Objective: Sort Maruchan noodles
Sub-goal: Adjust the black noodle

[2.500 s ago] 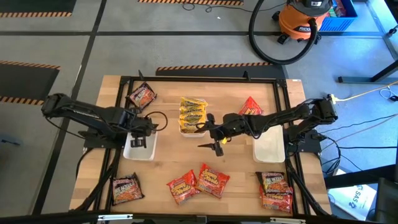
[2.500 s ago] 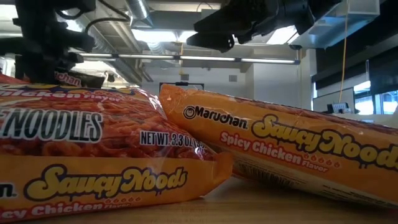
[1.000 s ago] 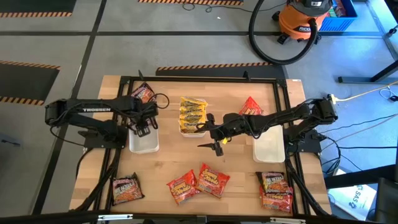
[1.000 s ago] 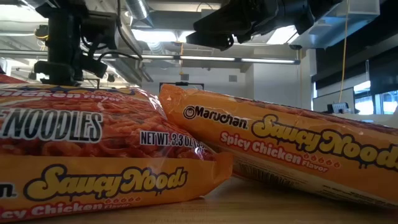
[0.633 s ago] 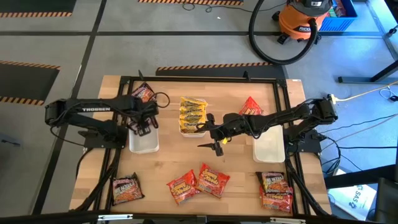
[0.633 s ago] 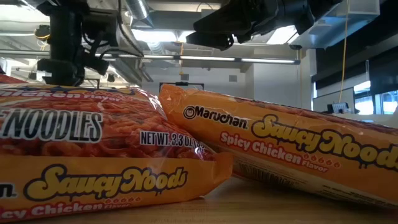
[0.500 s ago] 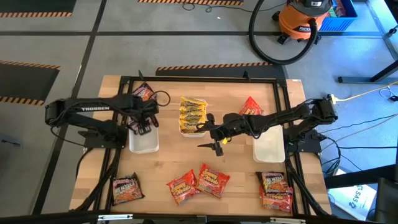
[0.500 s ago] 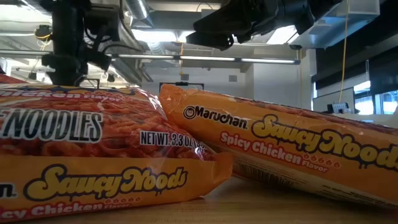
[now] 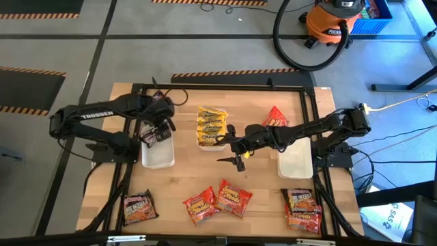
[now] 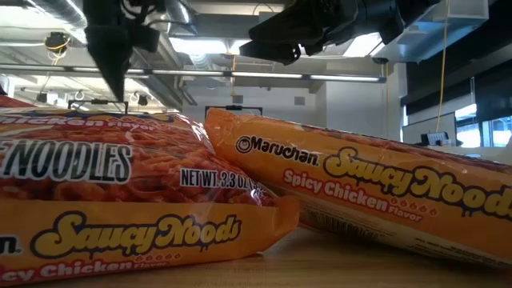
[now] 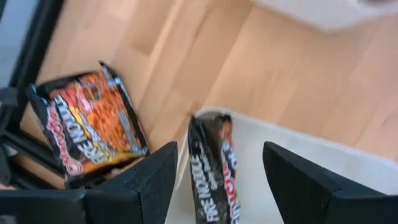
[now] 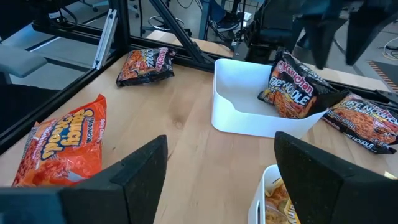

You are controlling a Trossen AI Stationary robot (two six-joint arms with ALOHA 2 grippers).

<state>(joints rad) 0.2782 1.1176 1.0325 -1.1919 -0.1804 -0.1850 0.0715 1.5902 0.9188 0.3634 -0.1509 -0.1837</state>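
High view shows the left gripper point(image 9: 162, 130) open over the left white tray point(image 9: 156, 158), empty — the dark packet point(image 11: 210, 174) it hangs above leans on edge against that tray's wall. Right gripper point(image 9: 238, 158) waits with fingers wide near the middle tray point(image 9: 202, 143) of yellow packets point(image 9: 212, 123). Judged step: a drop-off just done. Next calls for 1 more dark packet — the one beside the tray point(image 11: 87, 127) looks nearest.

Wooden table point(image 9: 184, 181): 3 white trays point(image 9: 157, 156), scattered noodle packets point(image 9: 233, 197).
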